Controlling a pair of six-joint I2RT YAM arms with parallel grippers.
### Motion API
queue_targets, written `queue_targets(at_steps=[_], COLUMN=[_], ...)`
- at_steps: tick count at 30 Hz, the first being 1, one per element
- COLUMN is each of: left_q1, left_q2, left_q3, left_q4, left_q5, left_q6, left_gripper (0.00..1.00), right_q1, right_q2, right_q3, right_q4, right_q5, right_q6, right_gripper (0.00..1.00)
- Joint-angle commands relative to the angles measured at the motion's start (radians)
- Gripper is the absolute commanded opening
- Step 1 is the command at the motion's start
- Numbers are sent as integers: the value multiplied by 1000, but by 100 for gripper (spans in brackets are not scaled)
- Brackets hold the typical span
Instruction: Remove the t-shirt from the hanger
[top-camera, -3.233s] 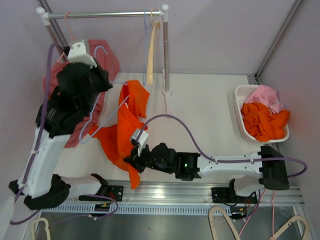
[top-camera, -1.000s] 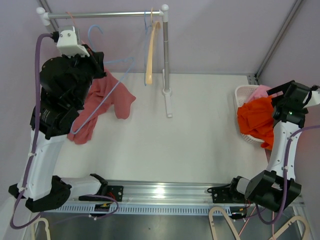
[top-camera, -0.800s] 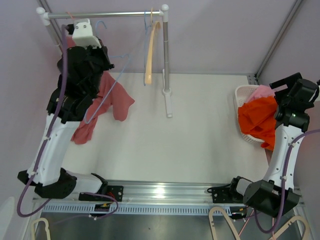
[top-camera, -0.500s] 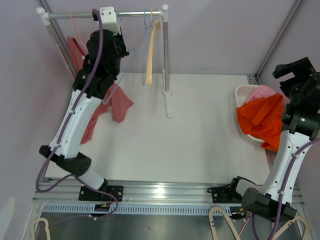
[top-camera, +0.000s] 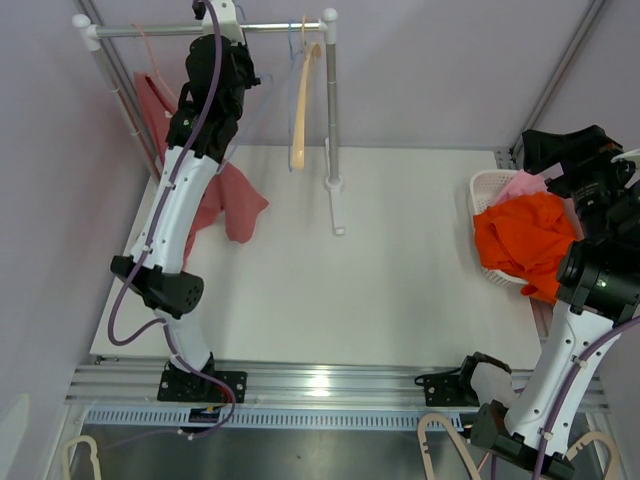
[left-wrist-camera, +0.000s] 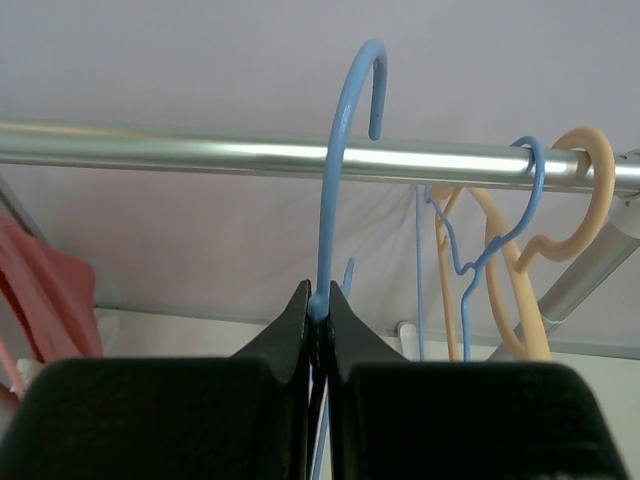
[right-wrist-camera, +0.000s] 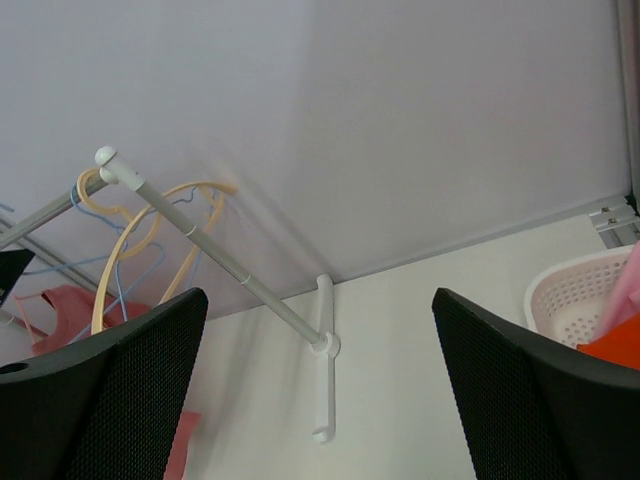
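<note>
The orange t-shirt (top-camera: 525, 240) lies heaped in the white basket (top-camera: 482, 190) at the right, one fold over its front rim, off the hanger. My left gripper (left-wrist-camera: 318, 295) is up at the rack's rail (left-wrist-camera: 200, 155), shut on the neck of the bare blue hanger (left-wrist-camera: 345, 130). The hanger's hook stands up across the rail; I cannot tell whether it rests on it. In the top view the left gripper (top-camera: 238, 68) sits just below the rail. My right gripper (top-camera: 565, 160) hovers high over the basket, open and empty, as the right wrist view (right-wrist-camera: 320, 300) also shows.
A second blue hanger (left-wrist-camera: 500, 230) and a tan hanger (left-wrist-camera: 570, 200) hang at the rail's right end. A red garment (top-camera: 225, 200) hangs under the left arm at the rack's left. The rack's foot (right-wrist-camera: 325, 345) stands mid-table.
The left arm has reached farther out, carrying the blue hanger up to the rail. The right arm has lifted higher above the basket, where the orange t-shirt has settled.
</note>
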Motion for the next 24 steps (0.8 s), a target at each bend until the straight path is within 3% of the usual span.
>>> queue_targets(at_steps=[1, 14, 24], left_q1=[21, 40, 46], left_q2=[24, 134, 162], left_q3=[54, 103, 63], left_q4=[93, 208, 180], left_q5=[102, 270, 276], left_q6=[-31, -25, -13], left_gripper=[1, 1, 1], right_q1=[-1, 1, 3], right_q2=[7, 2, -22], right_q3=[-9, -4, -24], right_q4=[32, 35, 35], right_q5=[-78, -135, -144], right_q6=[-26, -17, 11], right_gripper=[99, 99, 99])
